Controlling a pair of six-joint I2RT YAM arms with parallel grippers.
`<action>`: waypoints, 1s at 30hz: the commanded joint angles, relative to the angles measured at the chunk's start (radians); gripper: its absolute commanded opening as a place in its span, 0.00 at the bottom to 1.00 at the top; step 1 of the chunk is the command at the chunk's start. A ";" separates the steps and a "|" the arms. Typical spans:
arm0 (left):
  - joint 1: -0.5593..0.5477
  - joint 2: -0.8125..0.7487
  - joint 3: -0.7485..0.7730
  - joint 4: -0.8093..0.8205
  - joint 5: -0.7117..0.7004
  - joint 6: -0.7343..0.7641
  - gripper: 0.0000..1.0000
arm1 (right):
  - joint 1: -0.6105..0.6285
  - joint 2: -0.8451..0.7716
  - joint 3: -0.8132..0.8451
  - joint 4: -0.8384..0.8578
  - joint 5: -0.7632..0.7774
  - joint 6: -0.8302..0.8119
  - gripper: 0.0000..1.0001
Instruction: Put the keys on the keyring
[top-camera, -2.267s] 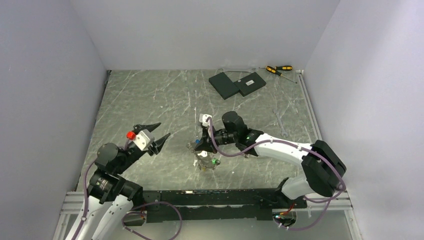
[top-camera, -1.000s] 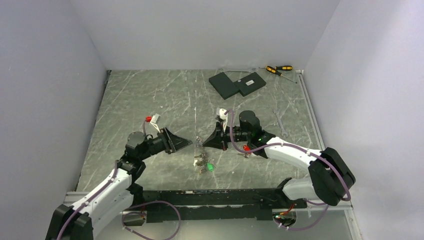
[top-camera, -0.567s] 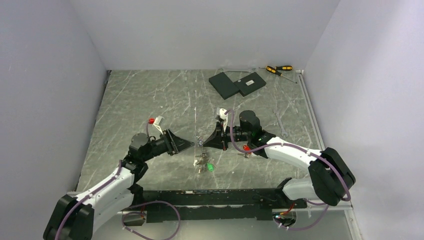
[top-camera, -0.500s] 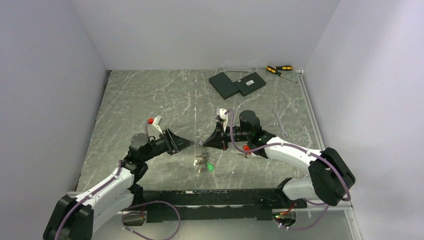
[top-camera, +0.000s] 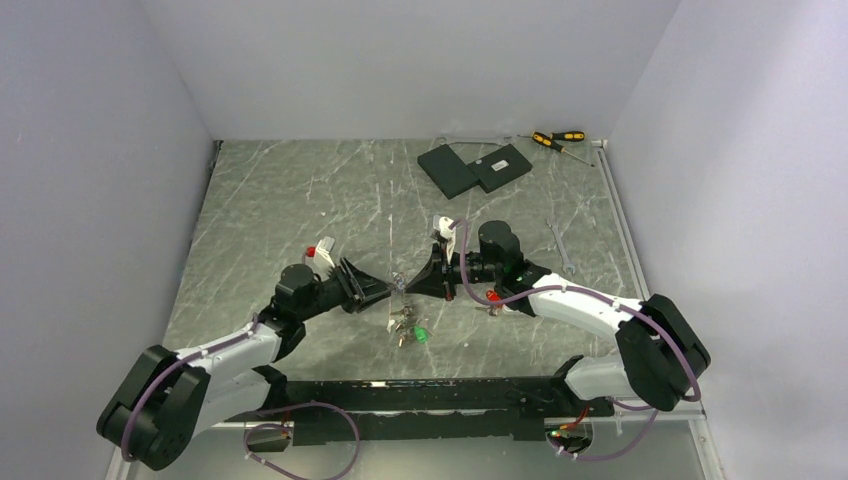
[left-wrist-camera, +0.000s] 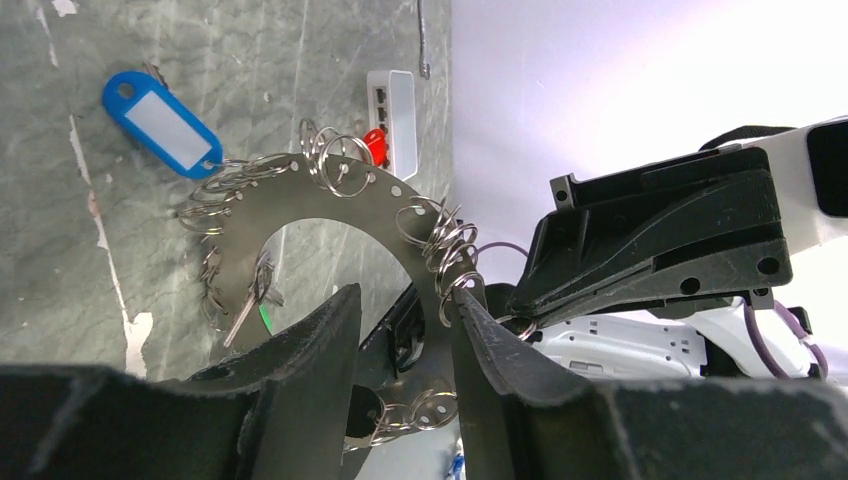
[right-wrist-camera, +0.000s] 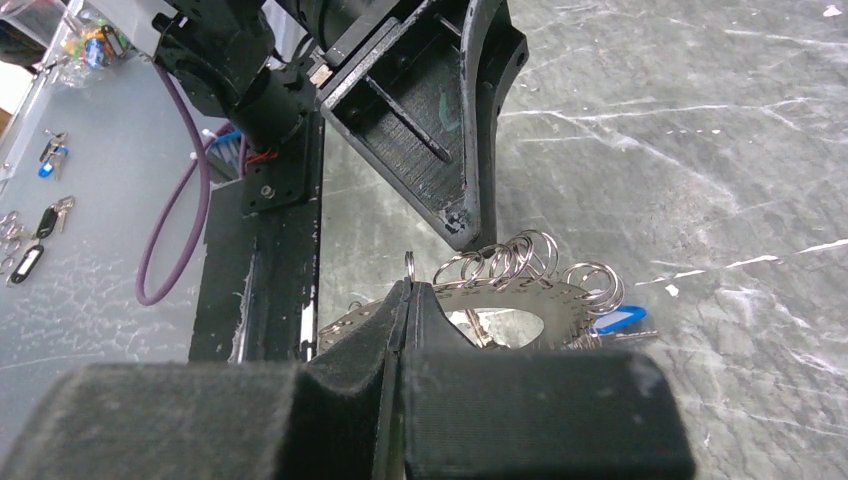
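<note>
While pinching the keyring (left-wrist-camera: 290, 195) by its rim with the right gripper (right-wrist-camera: 405, 290), with jaws pressed fully together, holds it upright at the middle of the table (top-camera: 300, 200). Meets it from the opposite side with the left gripper (left-wrist-camera: 405, 300). Straddles the ring's flat band there with jaws part open and a clear gap on the band's inner side, so has hold of nothing. Shows small split rings (left-wrist-camera: 440, 235) threaded along the toothed rim, with a blue tag (left-wrist-camera: 160, 125) on one of them. Hangs the keys (top-camera: 404, 322) in a bunch from the ring's lower part, just nearer than both sets of fingertips in the top view, with a green-headed key (top-camera: 421, 334) at the bunch's right. Cannot tell contact between that bunch and the table. Leaves two black slabs (top-camera: 470, 168) and two screwdrivers (top-camera: 557, 139) at the far right, plus a wrench (top-camera: 560, 248) beside the right arm, all well apart from the ring.
</note>
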 joint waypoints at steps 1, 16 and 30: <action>-0.019 0.028 0.009 0.142 0.008 -0.025 0.42 | -0.004 -0.005 0.034 0.088 -0.031 0.001 0.00; -0.050 0.054 0.036 0.156 0.012 -0.020 0.36 | -0.004 0.020 0.052 0.105 -0.038 0.009 0.00; -0.069 -0.072 0.074 0.020 -0.030 0.011 0.19 | -0.005 0.026 0.063 0.099 -0.046 0.009 0.00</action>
